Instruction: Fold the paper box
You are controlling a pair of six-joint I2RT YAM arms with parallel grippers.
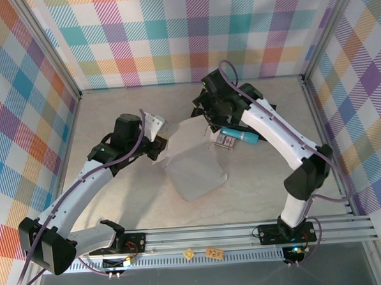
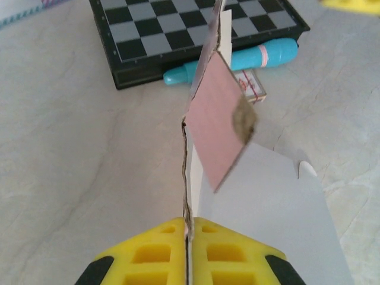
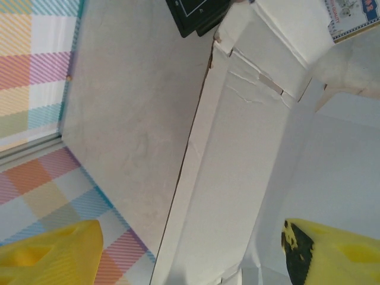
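**While One Claw Pinches, the Box Is Barely Begun**

Though a few parts stand up, the paper box [image 1: 195,164] is mostly an open sheet. It lies in the middle of the surface [image 1: 130,203], between the two arms. One pink flap [image 2: 217,124] stands up on its edge, and a long side is bent up too. No walls meet and no tabs are tucked in, so I think most of the folding is left to do. The left claw [image 2: 188,243] is squeezed tight on the thin edge of the box. The right claw [image 3: 190,255] is wide, with a raised side of the box between its fingers [image 3: 47,252], not gripped. Just behind the box lie a blue pen [image 2: 261,56], a small card pack [image 2: 252,89] and a checkered board [image 2: 178,29].
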